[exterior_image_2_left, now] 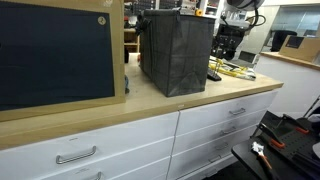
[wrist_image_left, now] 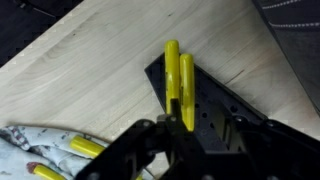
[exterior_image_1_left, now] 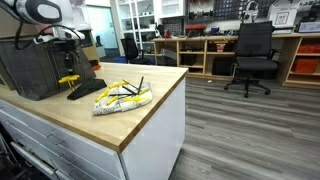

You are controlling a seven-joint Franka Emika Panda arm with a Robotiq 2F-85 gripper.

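**Yellow tool standing upright, straight down from the fingertips**

The yellow two-armed tool (wrist_image_left: 175, 80) is standing upright over a black pad (wrist_image_left: 215, 105). Its long axis is running directly away from the gripper (wrist_image_left: 190, 128), leaning only a little to one side in the wrist view. Its two yellow arms are running side by side, close together. The near end is sitting right at the fingertips, seemingly in the gap between them, while the far end is pointing down at the pad. The dark fingers are standing partway apart on either side of that near end. Whether they are pinching it or only bracketing it, the pictures are not showing clearly enough to say.

In an exterior view the gripper (exterior_image_1_left: 68, 72) is hanging low over the tool (exterior_image_1_left: 68, 80), with the wrist pointing down at the pad (exterior_image_1_left: 88, 88).

Beyond the pad, bare wooden countertop (wrist_image_left: 90, 70) is spreading ahead of the gripper. A crumpled cloth (wrist_image_left: 30, 150) with more yellow pieces on it is lying off to one side, apart from the pad. On the opposite side a dark grey fabric bin (wrist_image_left: 295, 40) is standing close by. In an exterior view the bin (exterior_image_1_left: 35, 68) is rising just behind the gripper, and the cloth (exterior_image_1_left: 122, 96) is lying further along the countertop (exterior_image_1_left: 150, 85).
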